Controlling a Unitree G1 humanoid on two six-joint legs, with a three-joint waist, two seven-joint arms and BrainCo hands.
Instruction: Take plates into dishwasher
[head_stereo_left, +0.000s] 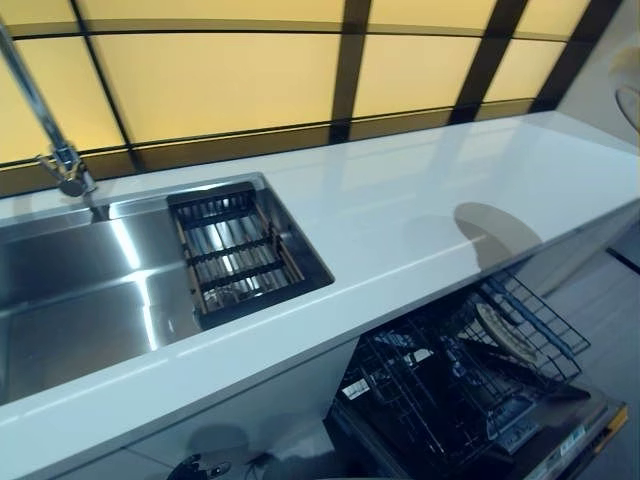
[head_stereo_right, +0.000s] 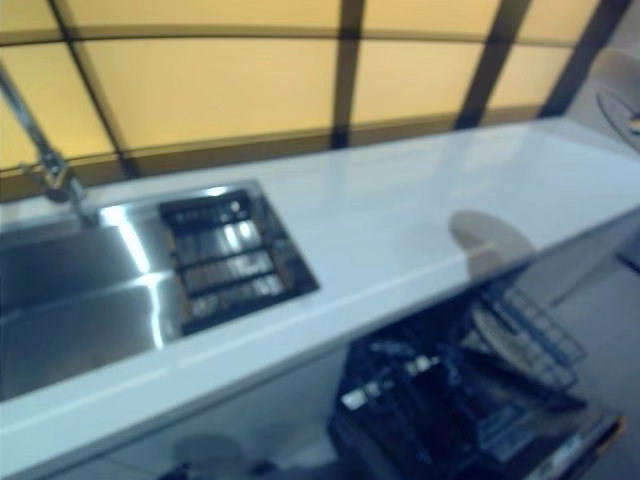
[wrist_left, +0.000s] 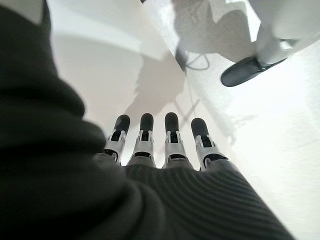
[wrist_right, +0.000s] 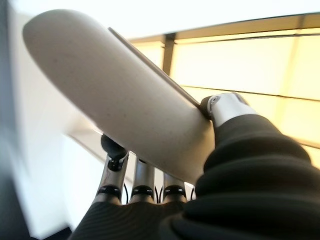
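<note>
In the right wrist view my right hand (wrist_right: 145, 187) holds a pale speckled plate (wrist_right: 115, 95). Its fingers (wrist_right: 114, 150) lie under the plate and the thumb (wrist_right: 225, 106) presses on the rim. The head views show a pale round edge (head_stereo_right: 622, 85) at the far right above the counter. Below the counter the dishwasher's dark wire rack (head_stereo_left: 440, 390) is pulled out, with one plate (head_stereo_left: 505, 332) standing in it. My left hand (wrist_left: 172, 150) appears in its wrist view and at the bottom edge of the head views, with straight fingers over the pale floor and nothing in it.
A long white countertop (head_stereo_left: 420, 200) runs across the view, with a round shadow (head_stereo_left: 495, 230) near its front edge. At the left lie a steel sink (head_stereo_left: 70, 300), a black drainer basket (head_stereo_left: 235, 250) inside it, and a tap (head_stereo_left: 55, 150). Yellow panes line the back.
</note>
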